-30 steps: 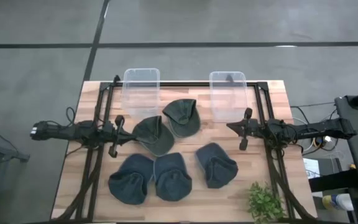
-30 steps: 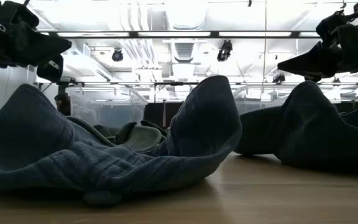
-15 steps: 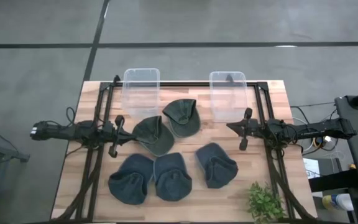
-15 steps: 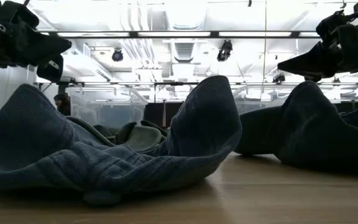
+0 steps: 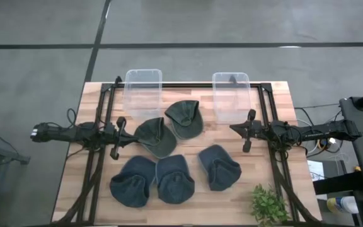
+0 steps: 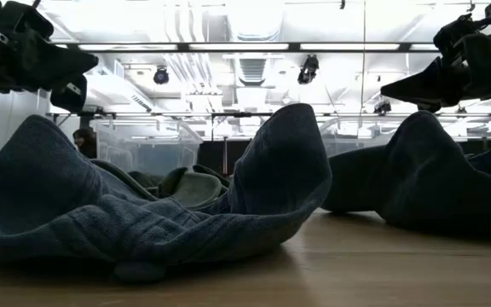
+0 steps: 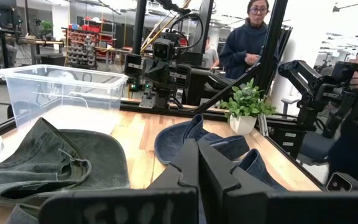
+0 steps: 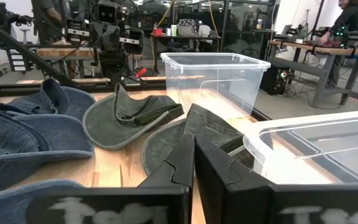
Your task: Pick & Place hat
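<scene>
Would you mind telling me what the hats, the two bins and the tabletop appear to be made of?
The blue hats look like soft denim: matte woven cloth with stitched seams, slumped in folds. The green hats seem a washed cotton or canvas, faded at the brim edges. The two bins look like clear, glossy rigid plastic, see-through walls. The tabletop appears to be light wood planks with visible grain.

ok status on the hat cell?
Left gripper and right gripper shut, empty, above table. Five hats unpicked. Both bins empty. Nothing blocking.
</scene>
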Available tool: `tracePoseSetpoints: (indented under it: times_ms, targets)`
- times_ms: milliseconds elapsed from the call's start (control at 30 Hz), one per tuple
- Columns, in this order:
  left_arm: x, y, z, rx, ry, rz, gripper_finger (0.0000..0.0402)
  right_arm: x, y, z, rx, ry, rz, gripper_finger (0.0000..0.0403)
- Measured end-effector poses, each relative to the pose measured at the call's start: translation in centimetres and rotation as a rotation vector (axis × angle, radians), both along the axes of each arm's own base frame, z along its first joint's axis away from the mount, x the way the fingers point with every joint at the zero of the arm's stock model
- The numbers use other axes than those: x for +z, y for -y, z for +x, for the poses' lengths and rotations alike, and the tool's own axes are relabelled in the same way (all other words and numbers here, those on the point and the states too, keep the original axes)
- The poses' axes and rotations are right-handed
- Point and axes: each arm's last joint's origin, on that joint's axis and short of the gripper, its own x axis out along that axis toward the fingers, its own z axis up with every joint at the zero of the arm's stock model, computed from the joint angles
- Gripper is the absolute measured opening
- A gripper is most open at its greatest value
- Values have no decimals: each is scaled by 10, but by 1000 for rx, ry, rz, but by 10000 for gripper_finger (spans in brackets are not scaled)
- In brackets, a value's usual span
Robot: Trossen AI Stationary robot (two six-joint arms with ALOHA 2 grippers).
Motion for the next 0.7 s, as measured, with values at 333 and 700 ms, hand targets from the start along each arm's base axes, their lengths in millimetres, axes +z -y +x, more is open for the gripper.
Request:
tracePoseSetpoints:
  times_ms: [333,700]
  targets:
    - [0,0,0,1,0,0,0,0,0,0,0,0,0,9]
    - [0,0,0,0,0,0,0,6,0,0,9,120,297,9]
